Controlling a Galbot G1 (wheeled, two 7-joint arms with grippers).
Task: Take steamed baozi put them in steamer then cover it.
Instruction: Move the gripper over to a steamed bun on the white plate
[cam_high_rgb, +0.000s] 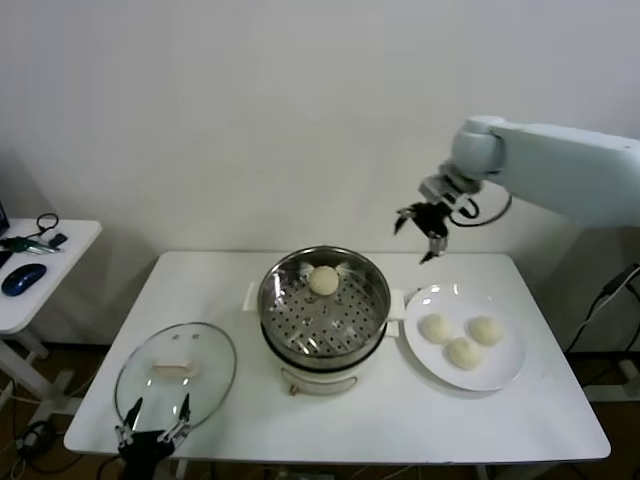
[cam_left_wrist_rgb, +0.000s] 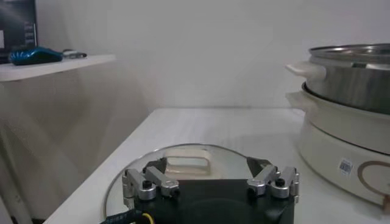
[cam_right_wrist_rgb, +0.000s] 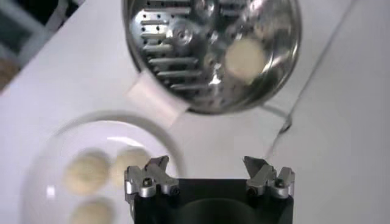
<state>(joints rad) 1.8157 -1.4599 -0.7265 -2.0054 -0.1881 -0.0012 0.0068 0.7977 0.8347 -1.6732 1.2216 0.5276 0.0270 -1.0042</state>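
Head view: your right pincer (cam_high_rgb: 424, 229) hangs open and empty to the right of the steamer (cam_high_rgb: 324, 310), one baozi (cam_high_rgb: 323, 280) inside, three baozi (cam_high_rgb: 461, 340) beside it; left pincer (cam_high_rgb: 152, 428) waits open by the cover (cam_high_rgb: 176, 369).

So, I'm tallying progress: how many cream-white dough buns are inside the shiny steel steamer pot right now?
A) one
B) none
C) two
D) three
A: a single cream-white bun sits on the perforated tray of the shiny steel steamer pot, while three more buns remain on the flat white round plate.
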